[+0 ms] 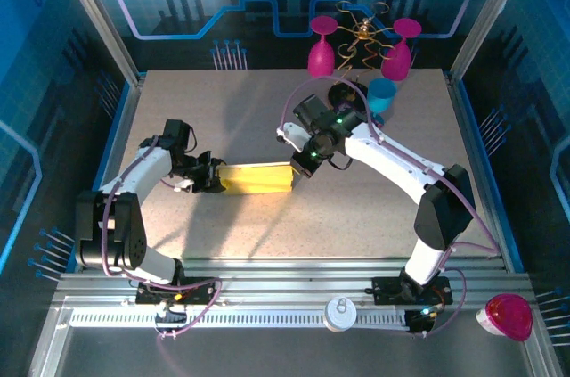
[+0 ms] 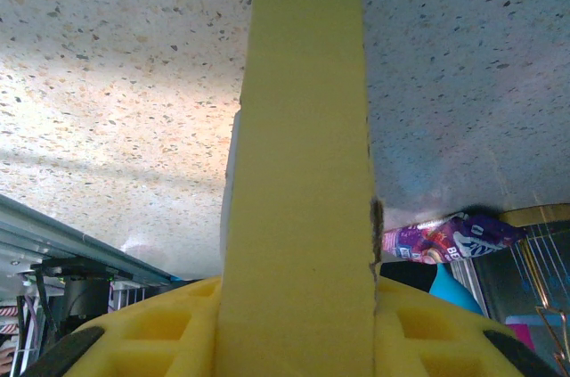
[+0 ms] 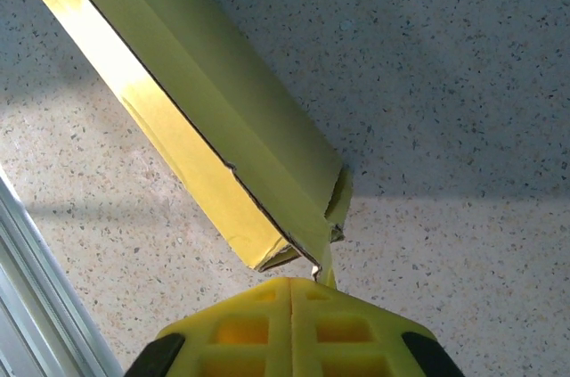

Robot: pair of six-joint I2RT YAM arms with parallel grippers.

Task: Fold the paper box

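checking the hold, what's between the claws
The paper box, held by the left claw at one end and the right claw at the other; top view shows it.

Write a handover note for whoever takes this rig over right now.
Left gripper: shut on the paper box at its left end.
Right gripper: shut, pinching a thin flap at the box's right end.
Box: at the middle of the table, stretched lengthwise between both arms.
Done: long sides folded into a narrow shape.
Left: the right end looks unclosed, with loose flaps to tuck in. The left end is hidden by the fingers.
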